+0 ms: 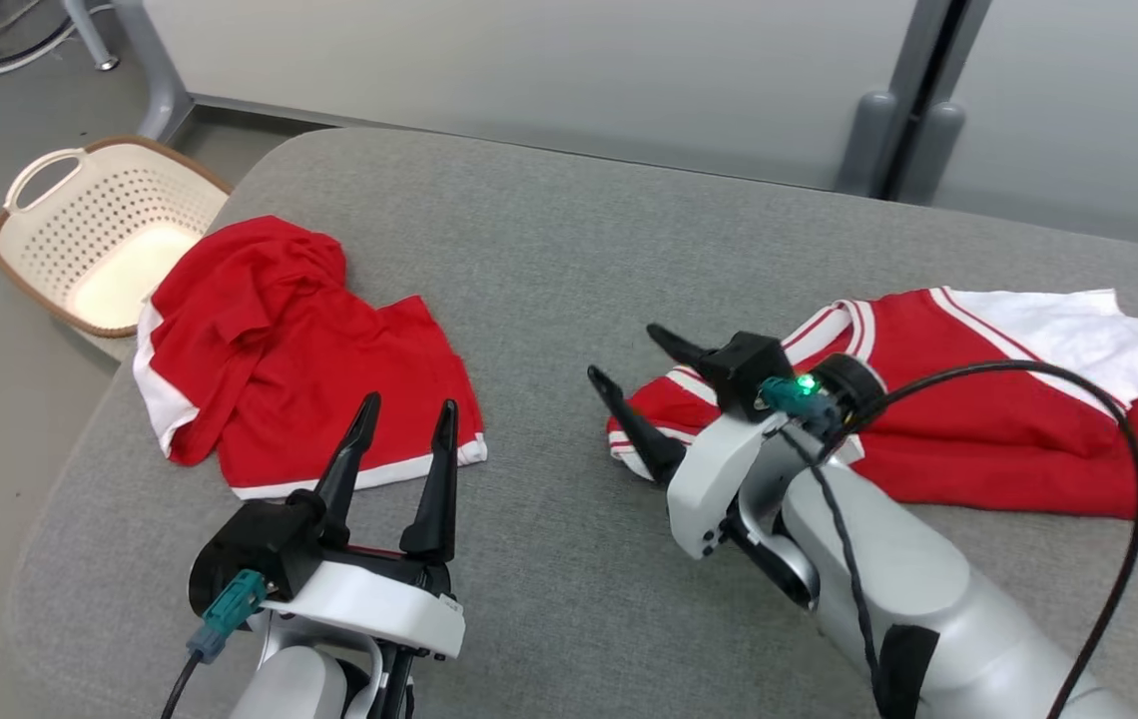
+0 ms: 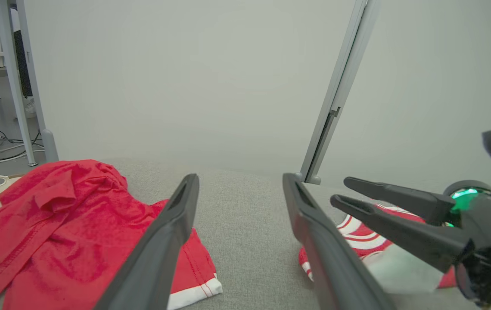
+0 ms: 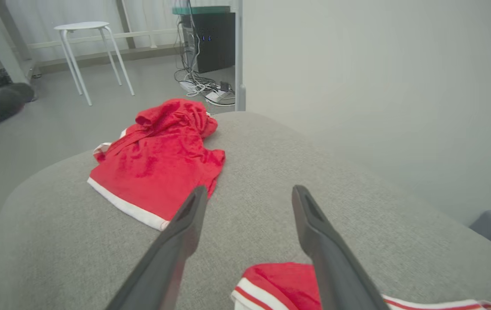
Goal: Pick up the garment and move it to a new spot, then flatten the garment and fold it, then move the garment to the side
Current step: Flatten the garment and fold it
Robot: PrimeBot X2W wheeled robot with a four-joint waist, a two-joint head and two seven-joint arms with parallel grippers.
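A red garment (image 1: 978, 429) with white panels and striped trim lies spread on the right of the grey padded table (image 1: 549, 260). Its striped end (image 3: 280, 280) sits just below my right gripper (image 1: 621, 352), which is open above it with nothing between its fingers. In the right wrist view the same gripper (image 3: 250, 189) points across the table. A second red garment (image 1: 289, 369) with white hems lies crumpled at the left. My left gripper (image 1: 410, 402) stands open just in front of its hem, holding nothing. The left wrist view shows my left gripper (image 2: 240, 176), the crumpled garment (image 2: 69, 228) and the right gripper (image 2: 340, 189).
A cream perforated laundry basket (image 1: 100, 230) stands on the floor off the table's left corner. A grey partition wall (image 1: 529, 60) runs behind the table. A white stool (image 3: 84, 30) and cables lie on the floor beyond the left end.
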